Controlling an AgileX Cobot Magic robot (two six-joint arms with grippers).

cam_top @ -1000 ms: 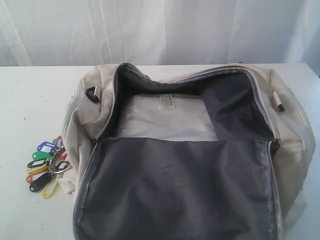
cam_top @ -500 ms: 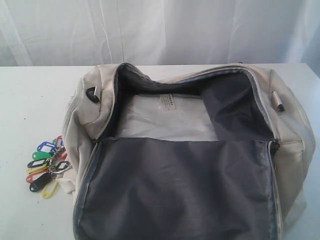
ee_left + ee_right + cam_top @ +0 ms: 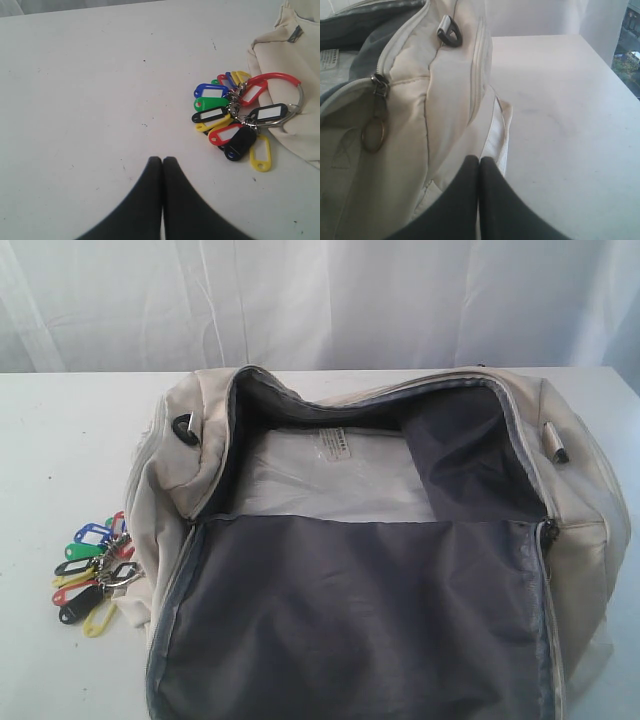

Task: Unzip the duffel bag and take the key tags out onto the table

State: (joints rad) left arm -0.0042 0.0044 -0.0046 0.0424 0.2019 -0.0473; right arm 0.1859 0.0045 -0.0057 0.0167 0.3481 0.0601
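Note:
The cream duffel bag (image 3: 580, 490) lies unzipped on the white table (image 3: 60, 440), its grey-lined flap folded toward the camera. The key tags (image 3: 92, 570) (image 3: 235, 117), a bunch of red, yellow, green, blue and black tags on a metal ring, rest on the table against the bag's left side. My left gripper (image 3: 162, 159) is shut and empty above bare table, a short way from the tags. My right gripper (image 3: 479, 159) is shut and empty over the bag's right end (image 3: 450, 100), near a pale strap (image 3: 497, 135). Neither gripper shows in the exterior view.
A clear plastic sheet with a printed label (image 3: 335, 475) lies inside the bag. A zipper pull with a ring (image 3: 374, 130) hangs at the bag's right end, and a dark buckle (image 3: 450, 30) sits beyond it. A white curtain (image 3: 320, 300) closes the back.

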